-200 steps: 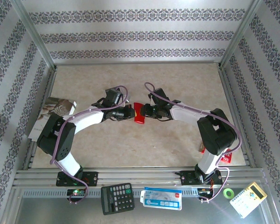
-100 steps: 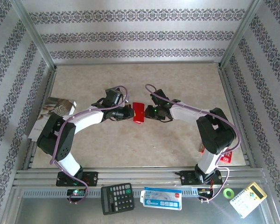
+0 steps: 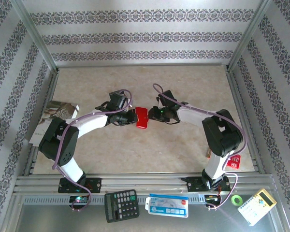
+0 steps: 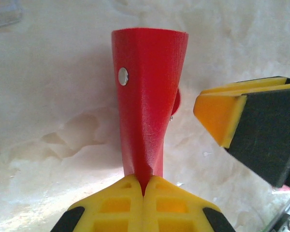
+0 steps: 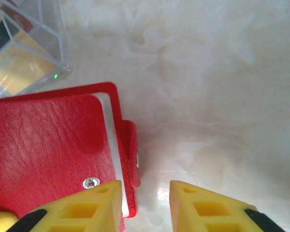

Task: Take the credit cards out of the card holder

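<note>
- Table (image 3: 150,159), with a pale marbled surface, is lying under both grippers, which are meeting near its middle.
- Left arm (image 3: 82,125) and right arm (image 3: 203,118) are reaching inward from opposite sides, so their grippers are facing each other.
- Card holder (image 3: 142,117), red and folded shut, is sitting between the two grippers. It is extending straight ahead of the left gripper's fingertips and is partly under one finger of the right gripper. Whether it is resting on the table cannot be told.
- Left gripper (image 4: 144,186) is pinching the near edge of the card holder, with its yellow fingers pressing together on the red material.
- Right gripper (image 5: 145,193) is standing part open and gripping nothing. One finger (image 5: 87,205) is overlapping the holder's cover, and the other is hanging over bare table beside it.
- Snap tab (image 5: 130,150) is projecting from the holder's side into the space just ahead of the right gripper's gap.
- Pale strip (image 5: 110,130) is showing along the holder's edge beside the tab; whether it is pocket lining or a card cannot be told.
- Metal stud (image 4: 123,76) is sitting on the cover, ahead of the left gripper's fingertips.
</note>
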`<state>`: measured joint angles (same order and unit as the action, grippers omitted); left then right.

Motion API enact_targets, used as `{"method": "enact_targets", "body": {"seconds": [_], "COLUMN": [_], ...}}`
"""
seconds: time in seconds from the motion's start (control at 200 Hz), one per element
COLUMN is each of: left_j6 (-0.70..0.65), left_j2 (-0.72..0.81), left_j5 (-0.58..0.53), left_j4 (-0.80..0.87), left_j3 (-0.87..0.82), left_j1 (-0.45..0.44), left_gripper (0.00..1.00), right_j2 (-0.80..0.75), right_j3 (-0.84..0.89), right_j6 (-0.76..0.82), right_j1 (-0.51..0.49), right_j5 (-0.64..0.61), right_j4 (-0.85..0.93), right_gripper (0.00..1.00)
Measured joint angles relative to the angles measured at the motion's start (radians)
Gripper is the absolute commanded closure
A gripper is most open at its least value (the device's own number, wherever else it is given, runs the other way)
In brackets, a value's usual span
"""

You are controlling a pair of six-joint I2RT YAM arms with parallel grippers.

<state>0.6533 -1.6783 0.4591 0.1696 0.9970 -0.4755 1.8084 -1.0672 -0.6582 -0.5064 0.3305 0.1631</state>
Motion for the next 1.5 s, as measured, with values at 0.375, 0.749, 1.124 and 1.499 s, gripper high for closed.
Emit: {"method": "enact_targets", "body": {"seconds": [0.375,0.749,1.124,1.499], "left_j6": [0.0,0.0,0.0,0.015], "left_j2": [-0.026,-0.028,-0.028,-0.02], "left_j5": [-0.035,-0.039,-0.043,-0.06], "left_j4": [0.034,0.037,0.042,0.058], "left_j3": [0.01,0.01,0.01,0.009], "left_j1": [0.0,0.0,0.0,0.0], "left_gripper": [1.0,1.0,1.0,0.52], "right_j2": [0.084,0.125,0.13,0.071], "right_j3": [-0.069,-0.112,-0.126,-0.119], "right_j6": [0.011,0.037,0.043,0.05], "right_j1": [-0.008,-0.024,-0.035,-0.04], "right_j5": [0.038,0.0,-0.058,-0.096], "right_j4": [-0.002,0.035,0.08,0.134], "right_gripper": [0.67,0.61,0.88,0.96]}}
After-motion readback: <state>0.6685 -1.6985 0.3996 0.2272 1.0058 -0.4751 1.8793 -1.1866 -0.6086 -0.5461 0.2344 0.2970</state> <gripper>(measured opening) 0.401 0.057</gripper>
